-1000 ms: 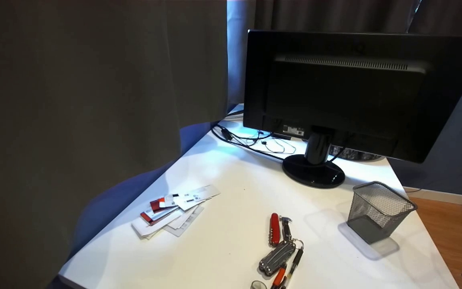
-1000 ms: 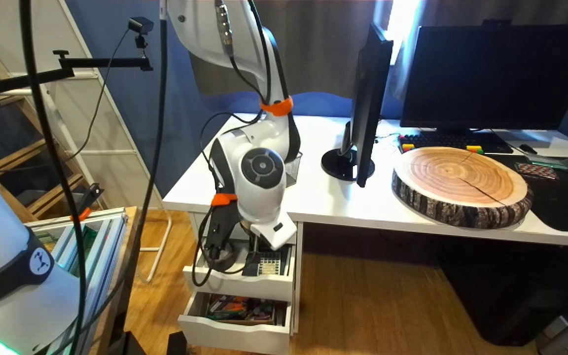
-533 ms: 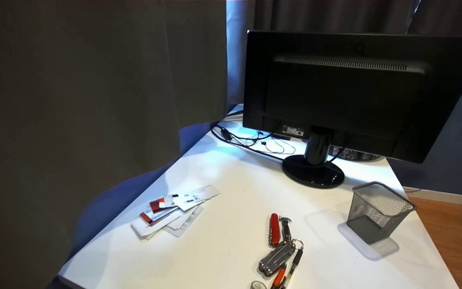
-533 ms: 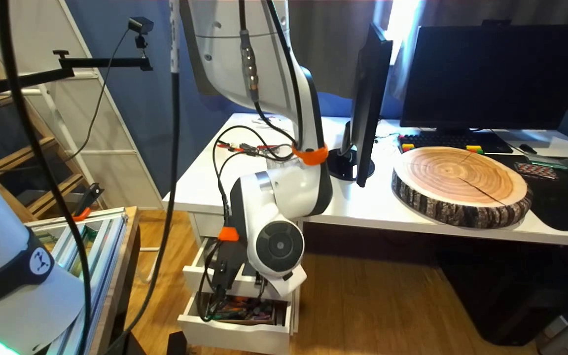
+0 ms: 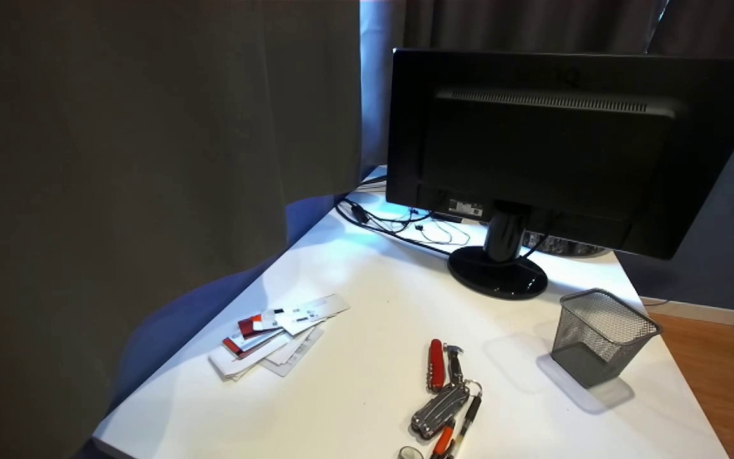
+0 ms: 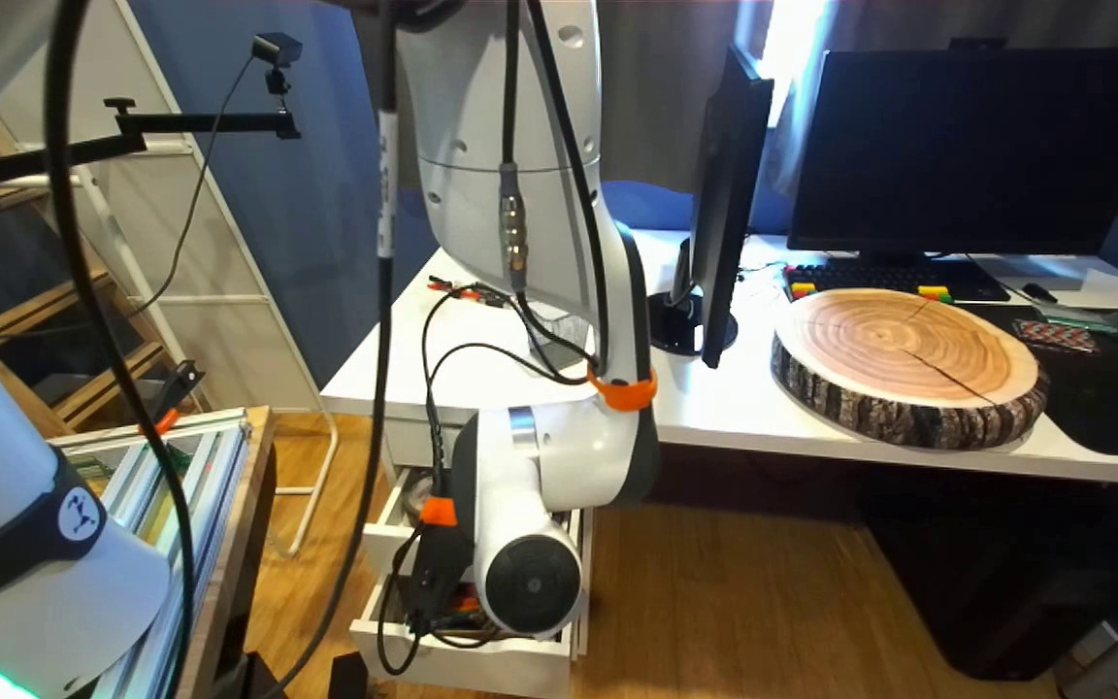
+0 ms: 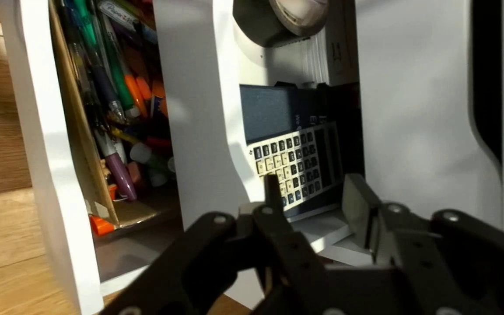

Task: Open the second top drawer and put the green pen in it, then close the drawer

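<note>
My arm (image 6: 559,262), bent down past the front edge of the tabletop (image 6: 384,364); its end effector (image 7: 313,197), fingers (image 7: 359,205) standing apart. Second drawer (image 7: 230,100), pulled out, open on top. Lower drawer (image 7: 55,135), jutting further. Cardboard box (image 7: 85,148), inside it. Calculator (image 7: 291,162), in the second, partly behind one finger. Green pen (image 7: 123,92), among others in the box.

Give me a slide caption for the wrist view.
Two open drawers, one holding pens, one a calculator, seen past spread fingers.

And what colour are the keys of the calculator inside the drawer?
The keys are partly cream, partly dark, seen best in the wrist view.
</note>
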Tool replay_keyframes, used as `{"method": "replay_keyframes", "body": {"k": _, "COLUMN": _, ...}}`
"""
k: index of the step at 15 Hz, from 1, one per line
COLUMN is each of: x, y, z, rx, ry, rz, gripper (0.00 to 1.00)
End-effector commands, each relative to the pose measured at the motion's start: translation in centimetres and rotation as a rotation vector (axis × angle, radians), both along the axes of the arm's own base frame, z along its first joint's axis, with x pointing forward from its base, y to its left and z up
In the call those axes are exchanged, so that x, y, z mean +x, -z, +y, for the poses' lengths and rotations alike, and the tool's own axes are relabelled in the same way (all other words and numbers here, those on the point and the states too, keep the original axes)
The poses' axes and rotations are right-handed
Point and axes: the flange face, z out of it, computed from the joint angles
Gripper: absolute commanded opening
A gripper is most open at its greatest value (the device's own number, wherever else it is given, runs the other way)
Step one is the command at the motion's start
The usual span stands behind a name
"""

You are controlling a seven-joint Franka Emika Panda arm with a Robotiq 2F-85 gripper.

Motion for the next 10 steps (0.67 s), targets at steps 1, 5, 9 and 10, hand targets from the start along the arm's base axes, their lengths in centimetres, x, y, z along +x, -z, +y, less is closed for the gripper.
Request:
{"method": "replay_keyframes", "body": {"k": 1, "x": -0.7, "y": 2.3, "z": -1.0, "rx": -0.008, "ry": 0.010, "rz": 0.001, "gripper": 0.10}}
{"method": "replay_keyframes", "body": {"k": 5, "x": -2.1, "y": 4.3, "z": -1.6, "rx": -0.021, "ry": 0.029, "rz": 0.038, "gripper": 0.00}}
{"method": "replay_keyframes", "body": {"k": 9, "x": -3.4, "y": 6.5, "z": -0.8, "rx": -0.006, "ry": 0.095, "rz": 0.066, "gripper": 0.04}}
{"method": "replay_keyframes", "body": {"k": 10, "x": -3.6, "y": 6.9, "z": -0.6, "rx": -0.001, "ry": 0.099, "rz": 0.070, "gripper": 0.04}}
